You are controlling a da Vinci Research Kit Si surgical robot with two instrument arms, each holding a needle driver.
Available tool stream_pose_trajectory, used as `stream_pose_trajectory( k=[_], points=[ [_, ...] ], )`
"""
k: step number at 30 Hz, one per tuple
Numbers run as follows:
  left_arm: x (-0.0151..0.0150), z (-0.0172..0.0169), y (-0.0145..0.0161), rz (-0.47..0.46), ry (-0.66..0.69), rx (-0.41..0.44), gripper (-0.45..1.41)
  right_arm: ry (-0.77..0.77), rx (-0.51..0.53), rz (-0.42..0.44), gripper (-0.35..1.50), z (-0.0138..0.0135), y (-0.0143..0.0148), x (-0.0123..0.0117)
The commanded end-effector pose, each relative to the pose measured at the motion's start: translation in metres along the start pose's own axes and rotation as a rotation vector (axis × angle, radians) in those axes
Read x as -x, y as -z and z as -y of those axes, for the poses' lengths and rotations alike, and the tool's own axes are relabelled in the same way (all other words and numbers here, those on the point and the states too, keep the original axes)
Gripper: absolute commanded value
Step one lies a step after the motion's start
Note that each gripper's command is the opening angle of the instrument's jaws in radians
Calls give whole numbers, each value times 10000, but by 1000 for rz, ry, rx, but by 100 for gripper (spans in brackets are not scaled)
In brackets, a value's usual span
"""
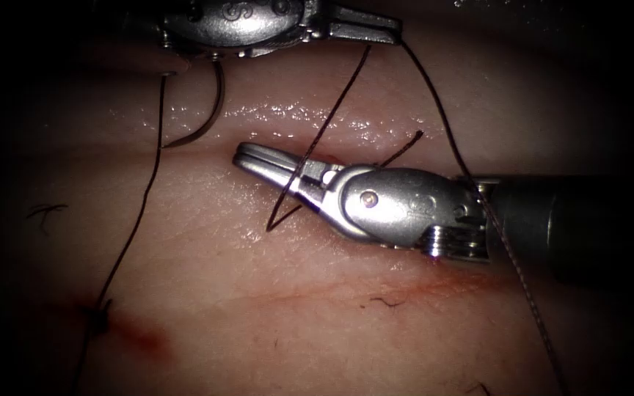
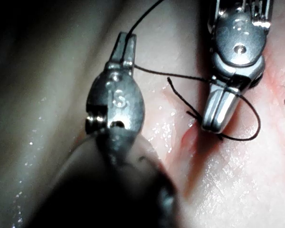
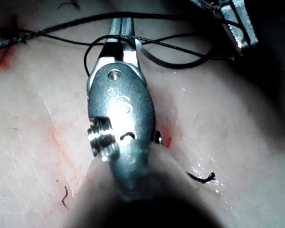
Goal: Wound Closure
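Note:
My left tool lies across the far edge of the tissue, jaws shut on the thread, as the left wrist view confirms. One strand runs from it down toward the near right. Another strand drops to my right tool and loops around its shut jaws, which hold nothing that I can make out. The curved needle lies free on the tissue, left of the right tool's tip and below the left tool's wrist. A short thread tail sticks up beside the right tool.
A finished stitch sits at the near left with red fluid beside it. A long strand runs from it up toward the needle. A faint red line crosses the tissue in front of the right tool. Small cut thread ends lie about.

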Motion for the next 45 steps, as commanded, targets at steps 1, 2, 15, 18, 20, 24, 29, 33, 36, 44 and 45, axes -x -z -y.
stream_pose_trajectory(
  k=[1,2,15,18,20,24,29,33,36,44,45],
  points=[
    [8,3,-4,-5,2,-6,-45,-1,0,-19,-35,3,-5,2],
    [12,3,-2,-10,-2,-11,-45,-1,-2,-27,-35,3,-5,1],
    [53,-15,23,-136,35,-48,-45,-7,58,-135,-35,-5,14,-4],
    [59,-20,31,-169,30,-39,-45,-9,71,-139,-35,-8,18,-4],
    [62,-23,37,-191,37,-36,-45,-16,84,-144,-35,-11,23,-4],
    [64,-29,51,-231,43,-29,-45,-20,103,-143,-35,-18,33,-3],
    [66,-39,60,-241,47,-15,-45,-40,135,-159,-35,-24,43,-3],
    [72,-52,56,-239,44,-11,-45,-85,160,-162,-35,-26,45,-2],
    [77,-63,51,-239,53,-6,-45,-114,185,-156,-35,-26,45,-2],
    [89,-92,37,-210,56,13,-45,-197,280,-97,-35,-28,45,-3],
    [89,-94,35,-207,60,19,-45,-204,285,-83,-35,-28,44,-3]
  ],
)
